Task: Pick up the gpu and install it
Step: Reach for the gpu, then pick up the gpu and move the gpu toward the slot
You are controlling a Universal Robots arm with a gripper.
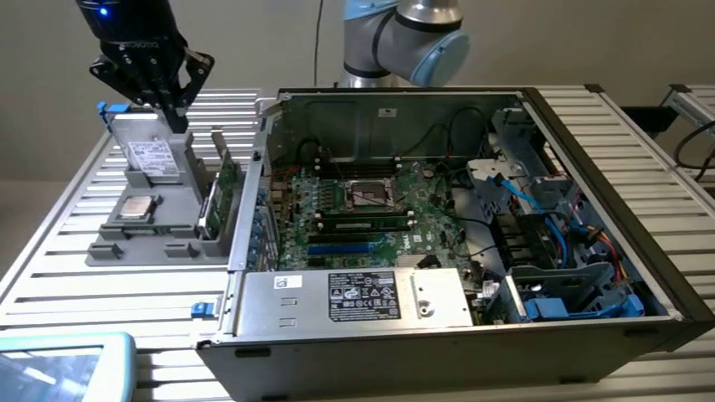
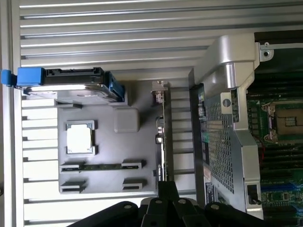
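The gpu is a thin green card standing on edge in a slot along the side of the grey parts tray nearest the computer case. In the wrist view the gpu appears edge-on, with its silver bracket at one end. My gripper hangs above the card, towards its near end in the exterior view, and apart from it. It is shut and holds nothing. Its black fingers line up with the card's end away from the bracket.
The open computer case lies beside the tray, with the motherboard, its blue slots and the power supply exposed. The tray also holds a silver drive and a processor. A teal-framed screen sits at the table's front corner.
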